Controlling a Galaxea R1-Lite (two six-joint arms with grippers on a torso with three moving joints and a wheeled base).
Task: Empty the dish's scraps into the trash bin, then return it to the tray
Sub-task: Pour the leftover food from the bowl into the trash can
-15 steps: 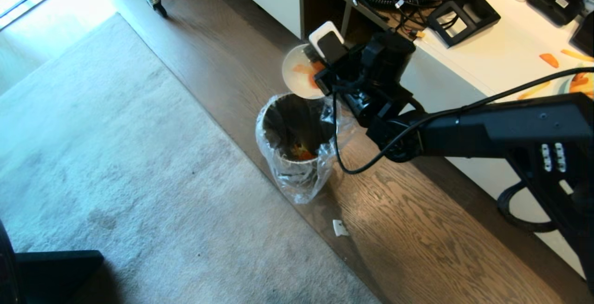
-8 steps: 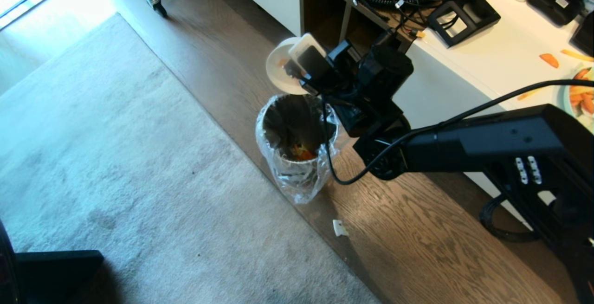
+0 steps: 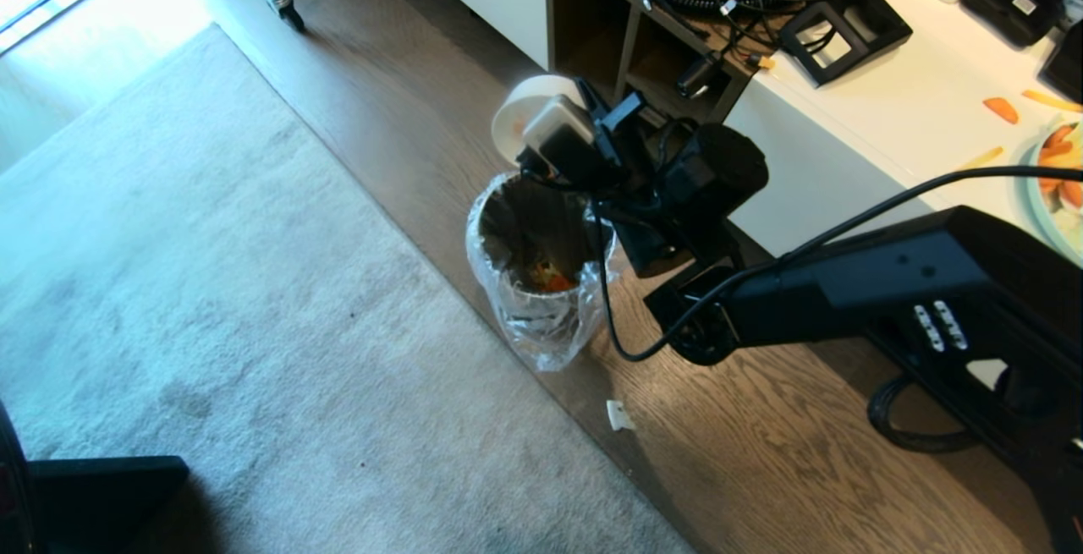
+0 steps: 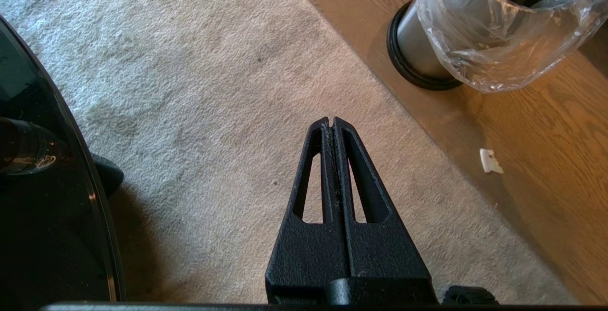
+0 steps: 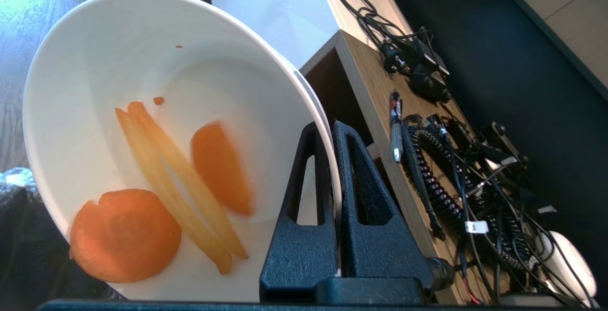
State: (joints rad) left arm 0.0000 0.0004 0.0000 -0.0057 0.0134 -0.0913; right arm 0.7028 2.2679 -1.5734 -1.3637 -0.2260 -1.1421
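While the right pincer (image 5: pixel 335 128) stays clamped tight on the rim of the plain round white deep-sided bowl (image 5: pixel 156 88), one finger inside the wall and one outside, the tipping step is only partly done. By the right wrist view the scraps, round orange carrot slices (image 5: pixel 124 235) and thin pale yellow strips (image 5: pixel 180 183), cling low against the tilted bowl's inner wall, near its lower lip but not yet out. One carrot slice looks smeared, as if sliding. In the head view the bowl (image 3: pixel 529 110) hangs steeply tipped just above the far edge of the small shiny metal trash bin (image 3: pixel 541 275) with its crinkly clear plastic liner, and some orange and yellow bits already lie at the bin's bottom. My reading is that the emptying is under way, with more tilt or a shake needed, and the return to the tray, which no view shows, not begun.

The right arm reaches from the robot's right side across the wooden floor (image 3: pixel 761 452), forearm roughly level, wrist rolled over so that the bowl's mouth faces the bin. The left pincer (image 4: pixel 333 126) hangs idle over the grey carpet (image 4: pixel 190 88), its fingers pressed together on nothing
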